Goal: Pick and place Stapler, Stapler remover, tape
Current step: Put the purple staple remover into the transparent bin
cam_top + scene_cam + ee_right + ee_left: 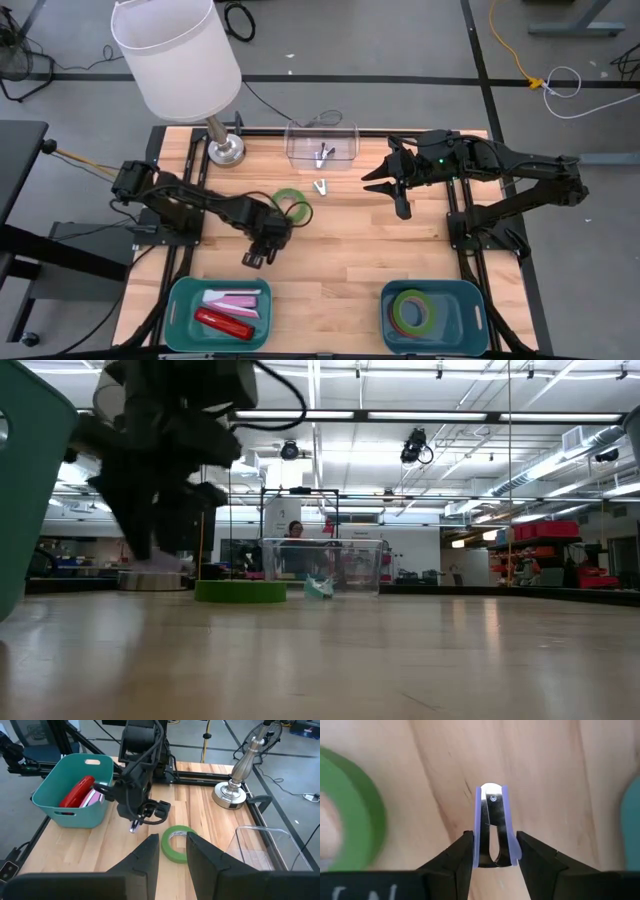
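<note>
Staple remover (493,827) is sitting clenched between left gripper (262,243) fingers for transfer to clear bin (180,300); right gripper (398,187) is idling w/ fingers slightly apart, holding nothing.

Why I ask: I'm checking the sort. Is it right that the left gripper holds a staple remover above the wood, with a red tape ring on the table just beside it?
Not quite: the tape ring beside the left gripper is green, not red, as the high view shows. The rest stands: its fingers grip the staple remover over the wooden table.
</note>
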Robot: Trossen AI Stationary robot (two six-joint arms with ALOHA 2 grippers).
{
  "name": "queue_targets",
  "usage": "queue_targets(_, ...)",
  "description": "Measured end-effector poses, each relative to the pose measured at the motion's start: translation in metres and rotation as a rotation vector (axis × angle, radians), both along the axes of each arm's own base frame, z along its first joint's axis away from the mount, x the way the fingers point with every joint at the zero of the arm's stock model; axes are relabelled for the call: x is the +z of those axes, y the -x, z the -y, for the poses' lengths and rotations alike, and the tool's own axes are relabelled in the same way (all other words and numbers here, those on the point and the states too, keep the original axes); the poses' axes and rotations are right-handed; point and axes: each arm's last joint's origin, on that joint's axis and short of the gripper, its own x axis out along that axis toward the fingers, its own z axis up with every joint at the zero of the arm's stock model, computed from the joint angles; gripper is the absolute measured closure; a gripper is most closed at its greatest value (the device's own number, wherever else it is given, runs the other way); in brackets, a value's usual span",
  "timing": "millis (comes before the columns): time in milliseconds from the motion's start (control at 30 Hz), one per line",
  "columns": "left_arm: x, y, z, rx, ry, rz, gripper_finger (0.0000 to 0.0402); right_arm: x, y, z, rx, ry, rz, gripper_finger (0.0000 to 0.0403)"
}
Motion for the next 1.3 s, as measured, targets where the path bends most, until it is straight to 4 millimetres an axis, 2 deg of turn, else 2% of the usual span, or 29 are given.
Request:
queue_targets(300,0.044,-0.028,-0.023,-0.020,-0.075,0.148,0.0253,0.000,0.000,0.000,0.000,0.000,0.000,0.0305)
queue_targets(467,0.067,-0.040,-0.044,0.025,-0.127,0.226,0.0253,0.000,0.000,0.000,0.000,0.000,0.000,0.0305)
queue_targets(667,0.085,-0.045,-0.072,0.115,-0.143,0.282,0.0253,0.000,0.000,0.000,-0.011,0.009,-0.003,0.0305)
queue_targets(933,0.097,-0.044,-0.111,0.236,-0.163,0.313,0.0253,-0.006,0.003,0.002,-0.031,0.071,-0.072,0.0305)
queue_targets(1300,0.100,-0.034,-0.162,0.368,-0.209,0.359,0.0253,-0.011,0.007,0.007,-0.056,0.107,-0.132,0.0305)
